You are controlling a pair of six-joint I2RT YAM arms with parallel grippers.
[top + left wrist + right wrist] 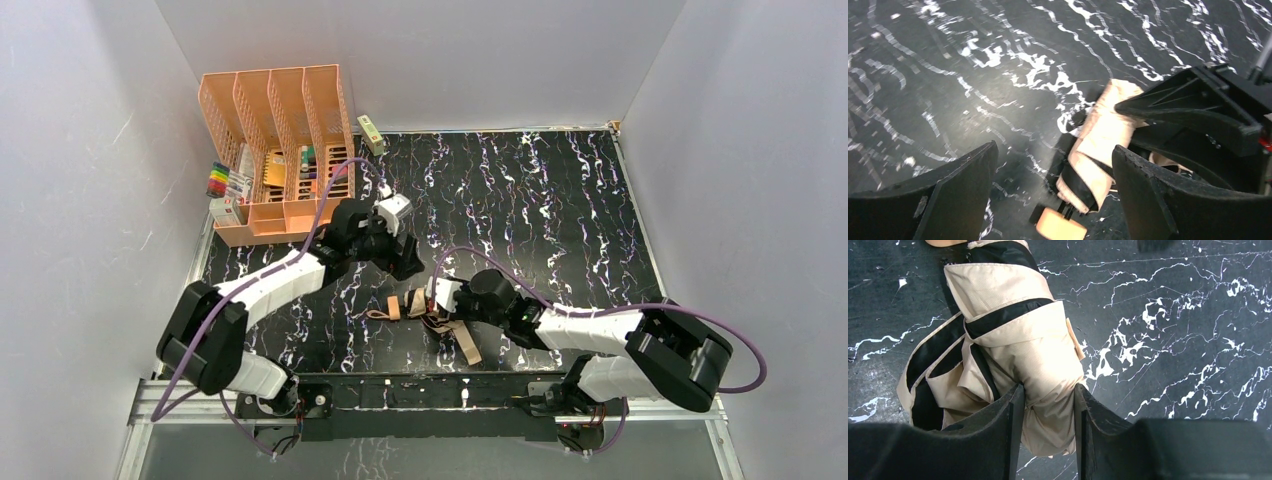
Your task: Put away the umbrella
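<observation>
An orange slotted organizer (275,150) stood at the ten o'clock corner of the dark marbled worktop (560,200). The left hand (403,258) hung at about eleven o'clock from the umbrella (465,343), its jaws spread wide and holding nothing. The folded umbrella lay on the worktop near six o'clock, close to the arms' bases, with its small tan handle at the nine o'clock end. The right hand (1048,390), reaching in from four o'clock, had the umbrella's pale fabric clamped between its jaws.

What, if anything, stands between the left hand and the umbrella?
Nothing visible does. The open left hand hangs right beside the umbrella, with only bare table between them; the right hand grips its fabric.
</observation>
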